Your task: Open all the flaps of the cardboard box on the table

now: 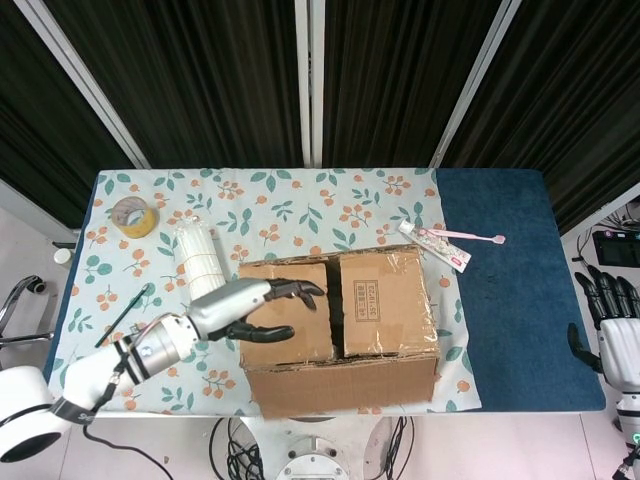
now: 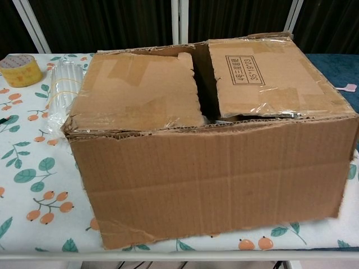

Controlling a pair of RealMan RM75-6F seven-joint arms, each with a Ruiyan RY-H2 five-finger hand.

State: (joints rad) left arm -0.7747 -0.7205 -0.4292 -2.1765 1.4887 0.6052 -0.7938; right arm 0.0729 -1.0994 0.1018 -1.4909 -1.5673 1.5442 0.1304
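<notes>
On the flowered cloth near the table's front edge sits the cardboard box point(image 1: 340, 330) — its front flap point(image 2: 219, 179) hangs down over the near side, while two inner flaps lie flat across the top with a dark gap between them. Over the left inner flap point(image 1: 285, 315) hovers the left hand point(image 1: 262, 308), fingers spread and gripping nothing. Off past the blue mat, the right hand point(image 1: 612, 325) waits — fingers upright and apart, empty.
</notes>
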